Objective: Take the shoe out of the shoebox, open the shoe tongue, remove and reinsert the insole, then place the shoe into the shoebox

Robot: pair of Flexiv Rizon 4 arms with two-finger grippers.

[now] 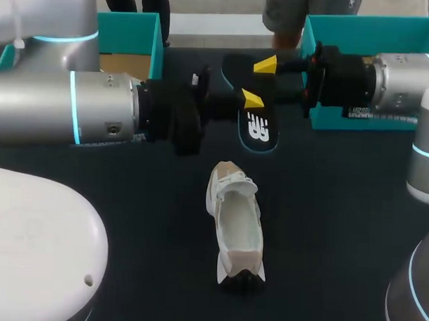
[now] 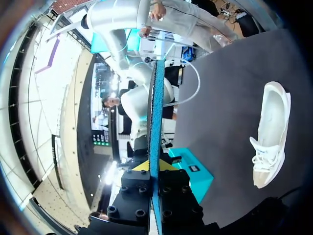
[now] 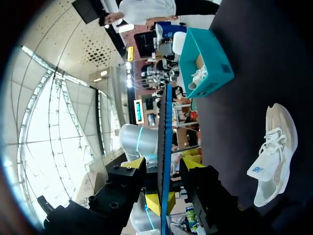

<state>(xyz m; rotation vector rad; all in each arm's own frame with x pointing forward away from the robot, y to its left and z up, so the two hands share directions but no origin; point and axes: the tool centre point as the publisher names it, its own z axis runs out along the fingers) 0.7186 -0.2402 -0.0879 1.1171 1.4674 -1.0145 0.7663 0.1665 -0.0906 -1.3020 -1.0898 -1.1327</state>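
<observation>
Back and to the left of the shoe [image 1: 235, 224] stands a teal shoebox [image 1: 131, 34]. Closer in, just behind the shoe's toe, the left gripper [image 1: 250, 100] is clamped on the black insole [image 1: 260, 127], which is held off the table [image 1: 340, 207]. The shoe sits upright on the table, outside both boxes. Further behind the shoe, the right gripper [image 1: 267, 65] straddles the insole's far end, its fingers parted with a gap on either side. Back and to the right of the shoe is a second teal shoebox [image 1: 367, 39].
</observation>
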